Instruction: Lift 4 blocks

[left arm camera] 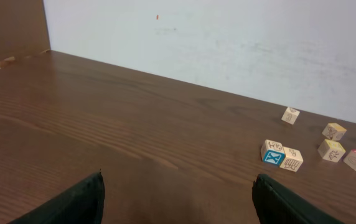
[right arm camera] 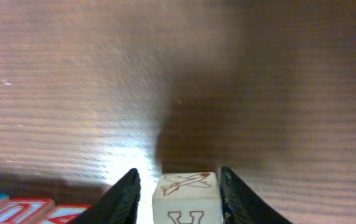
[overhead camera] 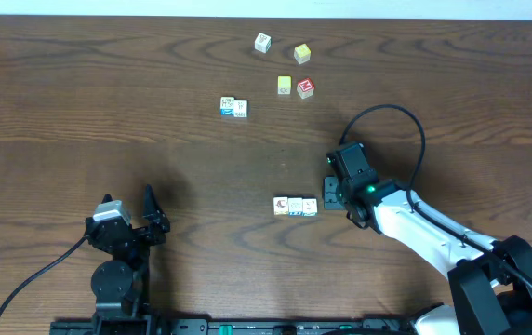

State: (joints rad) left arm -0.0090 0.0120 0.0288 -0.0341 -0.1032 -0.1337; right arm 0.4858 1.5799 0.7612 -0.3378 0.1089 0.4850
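Block [right arm camera: 185, 200] between right end effector [right arm camera: 178, 178] fingers — row of blocks [overhead camera: 295, 206] just beside

Table [overhead camera: 80, 93]: dark brown, streaked wood grain.
Wall [left arm camera: 228, 43]: off-white, plain.
Aeroplane block [right arm camera: 185, 196]: cream, red aeroplane outline on top, dark H on the side.
Blue-faced block [left arm camera: 273, 155]: bright blue side, white marking.
Yellow cube [overhead camera: 285, 86], second yellow cube [overhead camera: 301, 53]: yellow tops.
Red-topped cube [overhead camera: 305, 88]: red, pale mark.
Right arm [overhead camera: 415, 219]: white shell, black head.
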